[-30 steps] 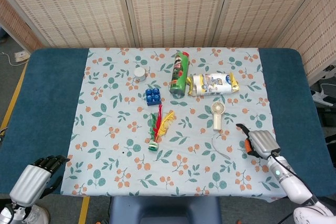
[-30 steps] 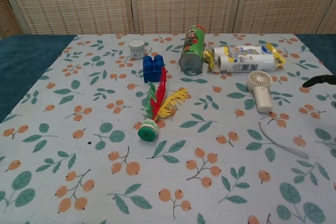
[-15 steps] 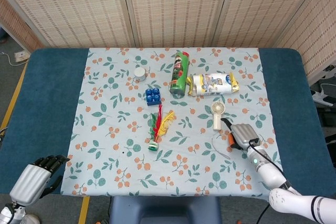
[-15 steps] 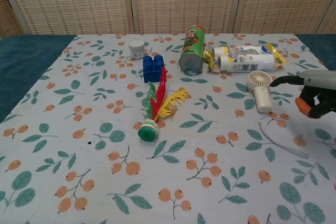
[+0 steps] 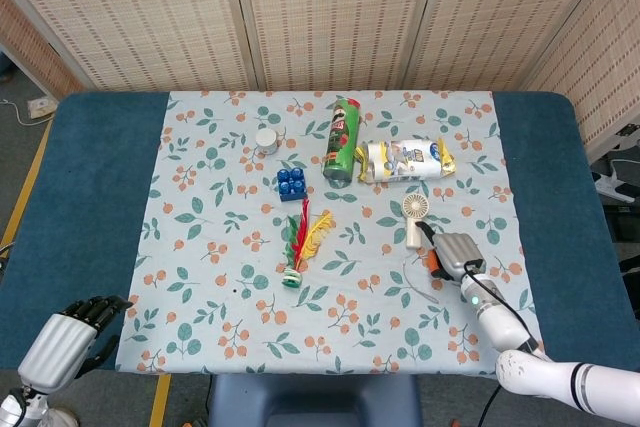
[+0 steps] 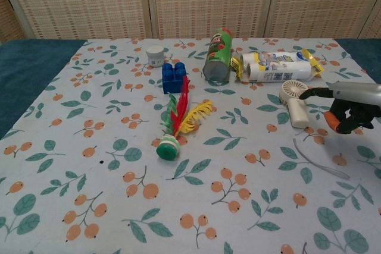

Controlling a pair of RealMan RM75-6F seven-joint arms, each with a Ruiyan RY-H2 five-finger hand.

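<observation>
On the right half of the table [image 5: 90, 197], your right hand [image 5: 452, 252] hovers just beside the small white handheld fan [image 5: 414, 219], at the grip end; its fingers are apart and hold nothing, with one dark finger [image 6: 314, 93] reaching toward the fan in the chest view. The fan lies flat, its long axis running roughly away from you, round head toward the far edge and handle toward the near edge. A thin grey cord [image 5: 420, 282] lies curved on the cloth just near of the hand.

Beyond the fan's head lie a yellow-and-white snack pack [image 5: 405, 160] and a green canister [image 5: 342, 140] on its side, both near it. To the fan's left the flowered cloth [image 5: 220, 247] is open as far as the feather shuttlecock [image 5: 298, 247]; a blue block [image 5: 291, 183] and a small white jar [image 5: 266, 139] sit further off. To the right, cloth and then blue table run bare to the edge.

Your left hand [image 5: 70, 332] sits off the near left corner, well apart from everything, fingers stretched out and holding nothing
</observation>
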